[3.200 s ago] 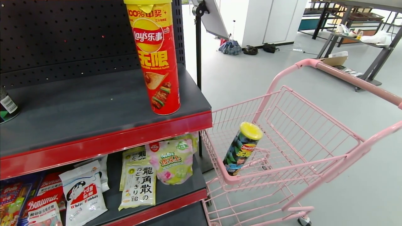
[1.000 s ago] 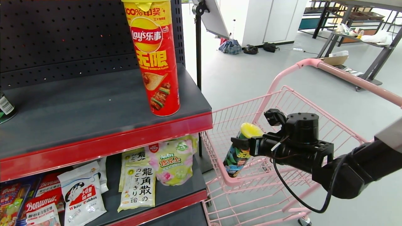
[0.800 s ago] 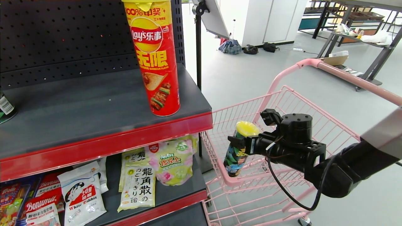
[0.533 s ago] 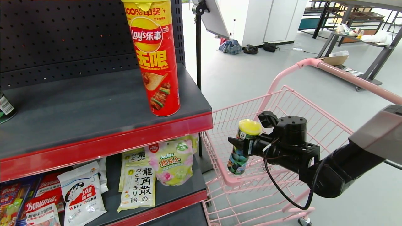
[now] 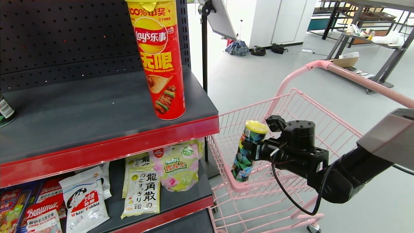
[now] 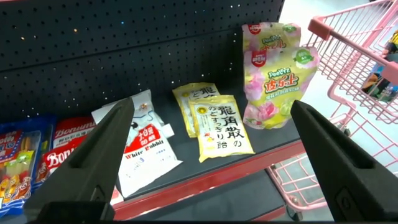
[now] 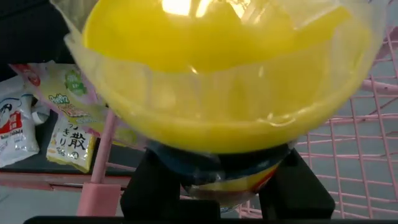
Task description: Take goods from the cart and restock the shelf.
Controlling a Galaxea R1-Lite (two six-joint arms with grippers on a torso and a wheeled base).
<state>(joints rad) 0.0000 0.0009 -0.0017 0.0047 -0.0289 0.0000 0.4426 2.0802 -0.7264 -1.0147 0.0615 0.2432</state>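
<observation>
While it leans, can sits in right gripper

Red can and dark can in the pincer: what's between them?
Head view: between red can and dark can sit the shelf's red front edge and the cart's pink wire side.

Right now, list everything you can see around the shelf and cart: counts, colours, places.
Shelf: one, dark grey, red edges.
Tall chip can: one, red, upright at upper shelf's front right.
Bottle: one, partly seen, upper shelf's left end.
Pouches: two, green-pink, lower shelf.
Flat packets: two, yellow, lower shelf.
Bags: two, white, lower shelf.
Cart: one, pink, right of shelf.
Small chip can: one, dark, yellow lid, cart corner nearest shelf.
Left gripper: open, facing lower shelf.
Right gripper: shut on small chip can.
</observation>
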